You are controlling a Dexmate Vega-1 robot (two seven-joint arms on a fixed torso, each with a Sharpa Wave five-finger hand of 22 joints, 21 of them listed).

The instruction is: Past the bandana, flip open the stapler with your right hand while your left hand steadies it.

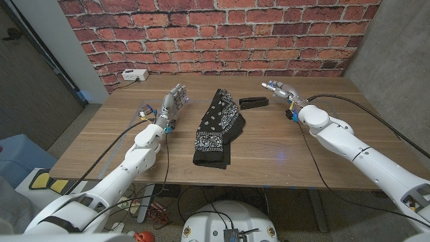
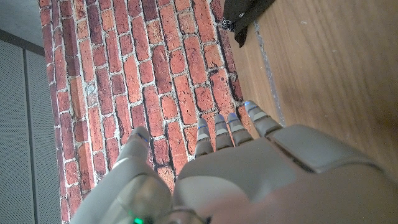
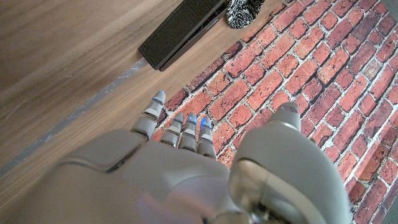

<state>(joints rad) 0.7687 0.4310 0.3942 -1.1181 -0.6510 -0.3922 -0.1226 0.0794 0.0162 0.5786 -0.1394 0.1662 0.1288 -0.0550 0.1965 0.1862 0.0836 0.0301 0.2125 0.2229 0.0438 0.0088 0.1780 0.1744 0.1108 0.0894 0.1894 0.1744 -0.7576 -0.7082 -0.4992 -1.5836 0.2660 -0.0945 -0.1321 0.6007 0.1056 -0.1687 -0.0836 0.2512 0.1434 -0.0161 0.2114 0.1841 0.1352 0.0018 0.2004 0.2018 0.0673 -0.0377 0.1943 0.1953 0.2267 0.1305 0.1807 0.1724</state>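
Note:
A black stapler (image 1: 254,102) lies closed on the table to the right of the far end of the black-and-white bandana (image 1: 218,128); the right wrist view shows the stapler (image 3: 184,30) beside a corner of the bandana (image 3: 244,11). My right hand (image 1: 281,89) is just right of the stapler, apart from it, fingers extended and holding nothing. My left hand (image 1: 173,101) is left of the bandana, fingers extended and empty; the left wrist view shows its fingers (image 2: 231,128) against the brick wall with a bandana corner (image 2: 244,14) ahead.
A brick wall (image 1: 222,33) backs the table. A white power box (image 1: 134,75) with a cable sits at the far left corner. Cables trail along both arms. The wooden table (image 1: 282,148) shows bare wood between bandana and right arm.

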